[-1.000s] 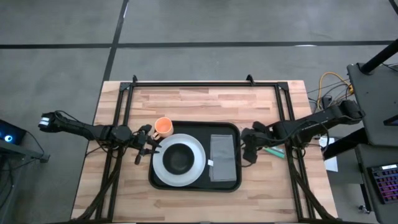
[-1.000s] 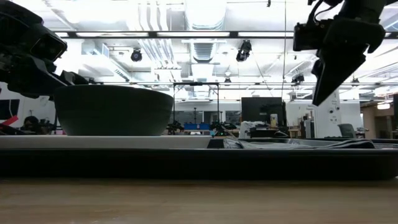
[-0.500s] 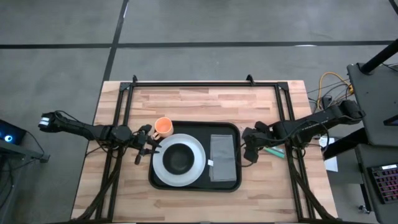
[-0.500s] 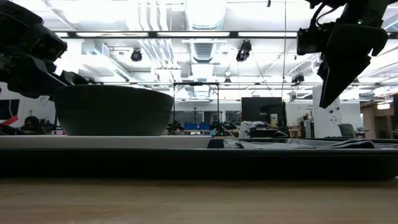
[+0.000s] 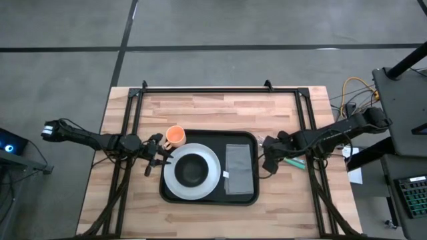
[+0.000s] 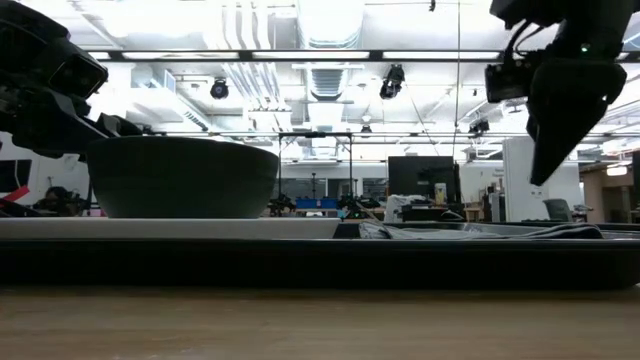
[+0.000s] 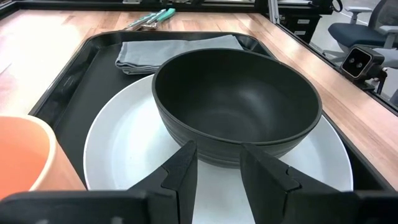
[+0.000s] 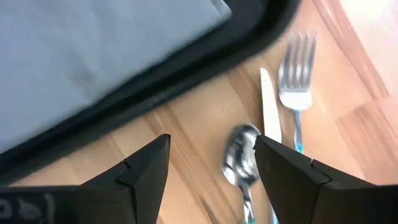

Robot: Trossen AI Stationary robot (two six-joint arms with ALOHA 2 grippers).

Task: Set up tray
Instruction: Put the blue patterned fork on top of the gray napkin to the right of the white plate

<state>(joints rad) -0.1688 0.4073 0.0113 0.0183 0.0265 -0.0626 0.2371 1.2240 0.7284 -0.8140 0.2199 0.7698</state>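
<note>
Tabletop (image 5: 200, 110): light wood, both arms reaching in from the sides.

Tray (image 5: 175, 194): black, rounded corners, sits mid-tabletop, long axis running left–right between the two arms. On it, left half: white plate (image 5: 209, 180) w/ dark bowl (image 5: 192, 169) stacked on top. Right half: grey folded cloth (image 5: 238, 169), lying flat, long side running across the tray's short way.

Orange cup (image 5: 175, 137): on the tray, in its far-left corner, beside the plate.

Left tool (image 5: 155, 162): at the tray's left edge, fingers (image 7: 185, 175) partly spread, nothing between them; they point at the bowl, close to the plate rim. Waiting, by the look of it.

Right tool (image 5: 269, 162): just off the tray's right edge, raised above the wood in the low view, fingers spread wide, empty.

Cutlery, smallest items: knife (image 8: 268, 102), fork (image 8: 296, 78), spoon (image 8: 240, 155), side by side on bare wood just outside the tray's right rim. In the high view only a teal handle (image 5: 293, 162) shows beside the right arm.

Key relation: cutlery lies right under/ahead of the right tool, on the side away from the tray; handles run roughly parallel to the tray's long axis. Right arm is far nearer; left arm is across the whole tray. Prob next step: right tool drops on one piece, then carries it toward the left, over the rim, to the cloth. Spoon sits most centred between the fingers, so likely first pick.
</note>
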